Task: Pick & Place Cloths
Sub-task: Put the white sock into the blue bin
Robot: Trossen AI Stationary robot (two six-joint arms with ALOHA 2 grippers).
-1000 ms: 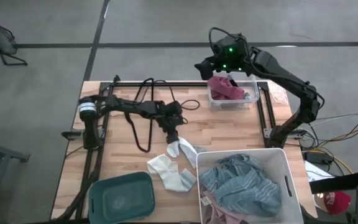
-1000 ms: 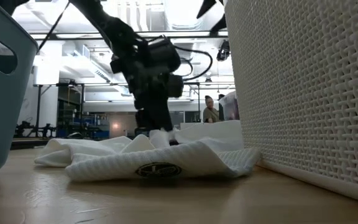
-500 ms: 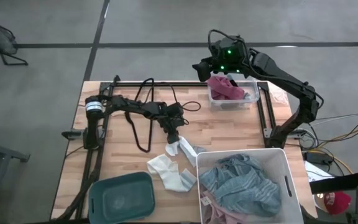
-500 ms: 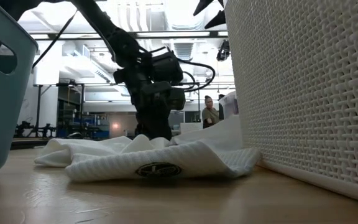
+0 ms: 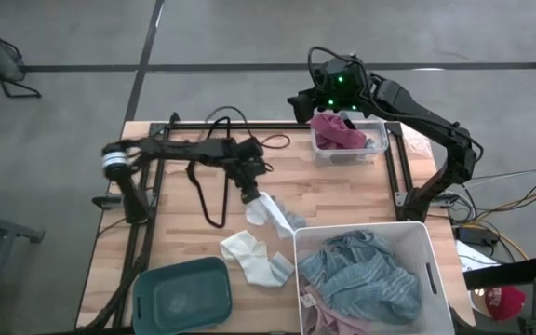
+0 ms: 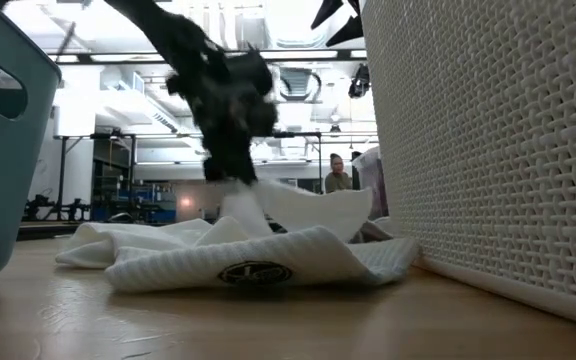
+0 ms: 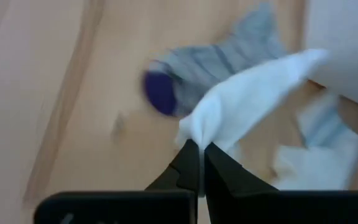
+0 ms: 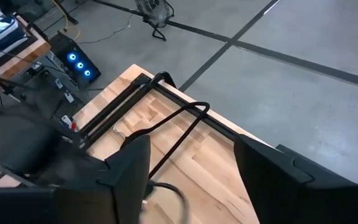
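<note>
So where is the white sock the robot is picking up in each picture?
High view: white sock, centre, hanging from the left gripper.
Low view: lifted at centre.
Left wrist view: pinched between the fingers.
Right wrist view: not in it.
Shared landmark: the white basket, beside the sock.

White woven bin at the table's near right; teal bin near left; small clear bin far right.

My two arms are dark, jointed links; the left arm has a pale ring at its elbow joint and loose black cables, and the right arm shows green lights near its wrist
</note>
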